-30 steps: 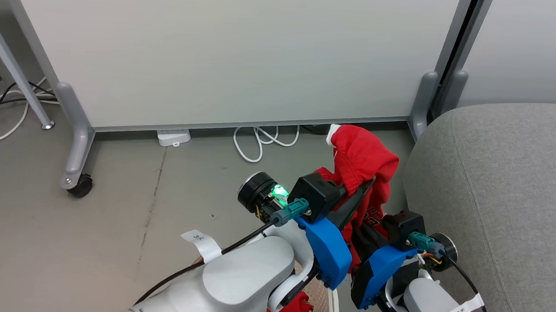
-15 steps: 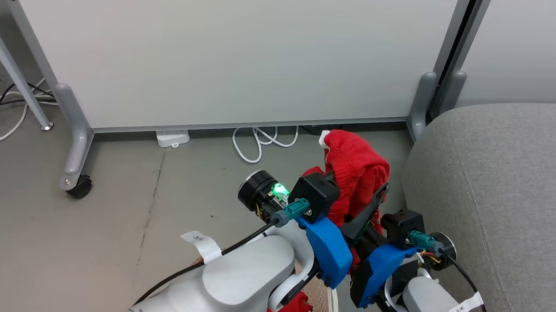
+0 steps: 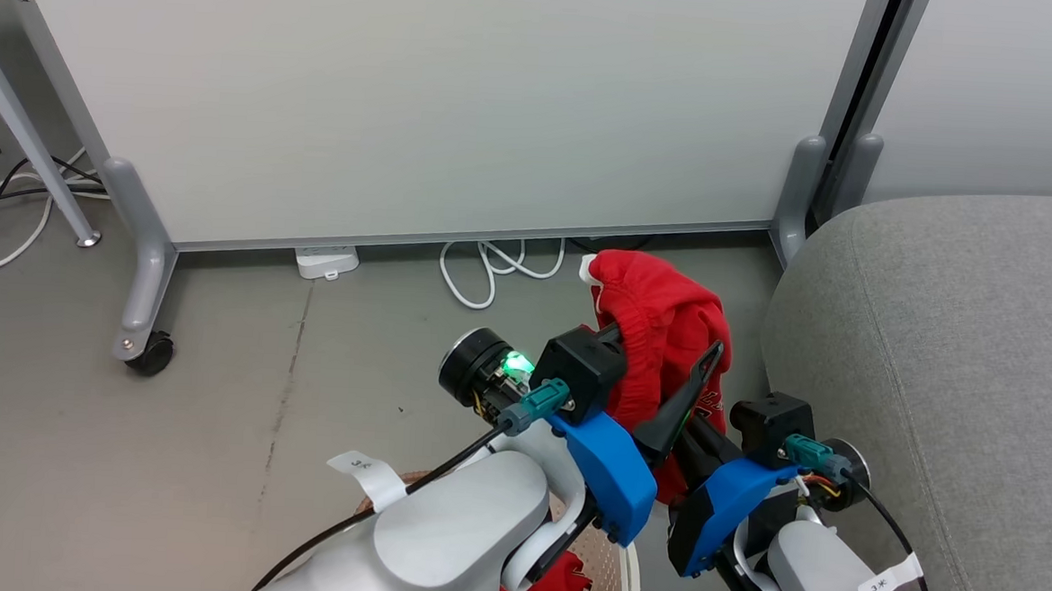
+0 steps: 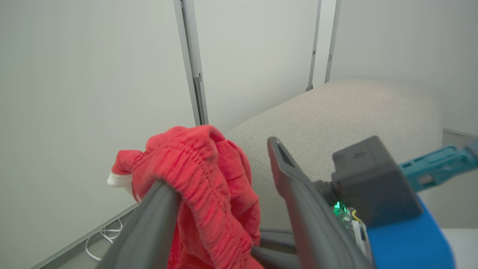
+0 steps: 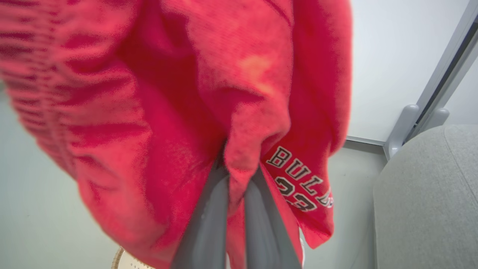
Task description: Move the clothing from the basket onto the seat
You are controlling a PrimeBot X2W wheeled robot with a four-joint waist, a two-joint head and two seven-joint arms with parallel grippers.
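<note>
Hanging beside seat's left edge: clothing, right gripper clamping it, left gripper open, one finger still tucked in it; floor stretching left; basket near, holding more.

Hidden, cropped, blurred
The left forearm covers the basket, cut by the bottom edge; blurred clothing buries the right fingers at their tips

White partition panel on castor foot, power strip and looped white cable along its base, grey floor.

Red clothing, light grey seat
</note>
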